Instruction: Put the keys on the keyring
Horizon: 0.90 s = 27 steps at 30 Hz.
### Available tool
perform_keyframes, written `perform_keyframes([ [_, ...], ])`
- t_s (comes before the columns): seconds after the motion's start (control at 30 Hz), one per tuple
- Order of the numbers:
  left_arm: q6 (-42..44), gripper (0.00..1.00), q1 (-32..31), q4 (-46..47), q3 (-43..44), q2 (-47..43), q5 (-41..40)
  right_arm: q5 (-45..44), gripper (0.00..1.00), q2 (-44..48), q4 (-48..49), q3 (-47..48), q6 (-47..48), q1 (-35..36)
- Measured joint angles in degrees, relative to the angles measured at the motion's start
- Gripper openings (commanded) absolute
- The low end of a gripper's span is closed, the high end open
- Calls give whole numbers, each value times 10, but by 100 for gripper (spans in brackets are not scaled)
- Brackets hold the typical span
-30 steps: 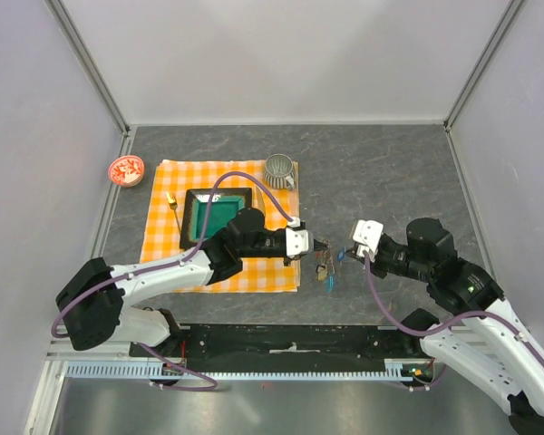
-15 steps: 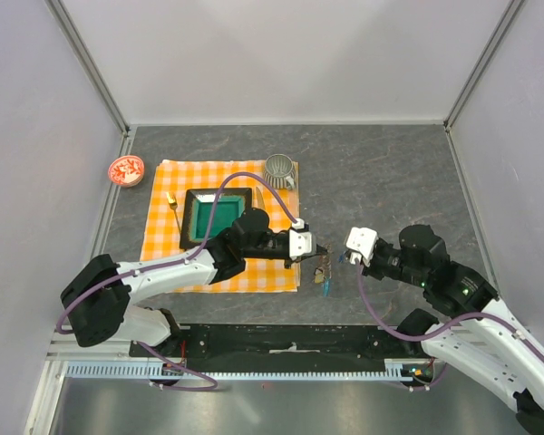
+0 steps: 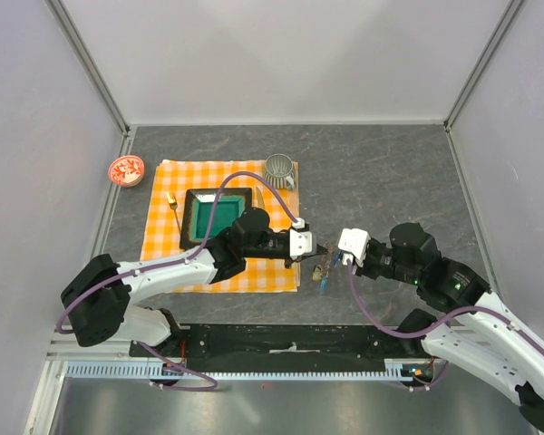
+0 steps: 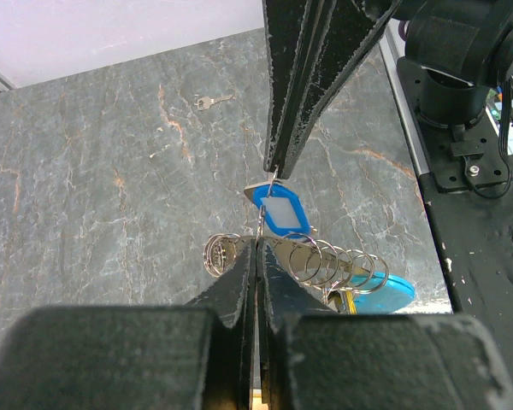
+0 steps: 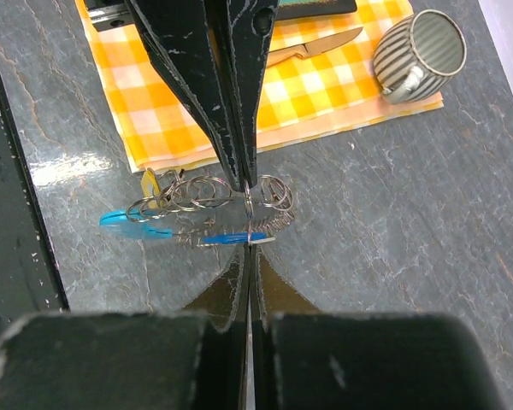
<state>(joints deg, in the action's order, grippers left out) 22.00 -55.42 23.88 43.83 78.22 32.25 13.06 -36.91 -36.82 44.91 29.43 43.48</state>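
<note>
The keyring (image 4: pixel 325 260) is a row of linked metal rings with a cyan crescent tag (image 4: pixel 385 286) and a yellow-tagged key (image 4: pixel 346 301) hanging from it. My left gripper (image 4: pixel 256 243) is shut on one ring and holds it well above the table. My right gripper (image 5: pixel 250 249) is shut on a blue-tagged key (image 5: pixel 227 239) whose end meets the rings (image 5: pixel 205 192). In the top view the left gripper (image 3: pixel 315 249) and right gripper (image 3: pixel 337 261) are tip to tip over the key cluster (image 3: pixel 323 274). A loose silver key (image 4: pixel 209 102) lies on the table beyond.
An orange checked cloth (image 3: pixel 163 245) lies at the left with a green tray (image 3: pixel 219 214), a ribbed grey cup (image 3: pixel 279 169) and a small knife (image 3: pixel 173 207). A red bowl (image 3: pixel 125 169) sits at the far left. The black base rail (image 3: pixel 290 340) runs along the near edge.
My right gripper has moved left with the blue-tagged key until it meets the left gripper's tips. The left gripper has stayed nearly in place with the keyring.
</note>
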Motion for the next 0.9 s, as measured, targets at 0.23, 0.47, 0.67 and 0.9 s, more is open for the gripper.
perform_keyframes([
  [0.23, 0, 2, 0, 0, 3, 0, 0, -6, 0, -1, 2, 0, 0, 10],
  [0.47, 0, 2, 0, 0, 4, 0, 7, -17, 0, -3, 4, -2, 0, 14],
  [0.67, 0, 2, 0, 0, 4, 1, 9, -24, 0, -3, 4, -3, 0, 18],
  [0.9, 0, 2, 0, 0, 5, 4, 8, -27, 0, -3, 4, -4, 0, 18],
])
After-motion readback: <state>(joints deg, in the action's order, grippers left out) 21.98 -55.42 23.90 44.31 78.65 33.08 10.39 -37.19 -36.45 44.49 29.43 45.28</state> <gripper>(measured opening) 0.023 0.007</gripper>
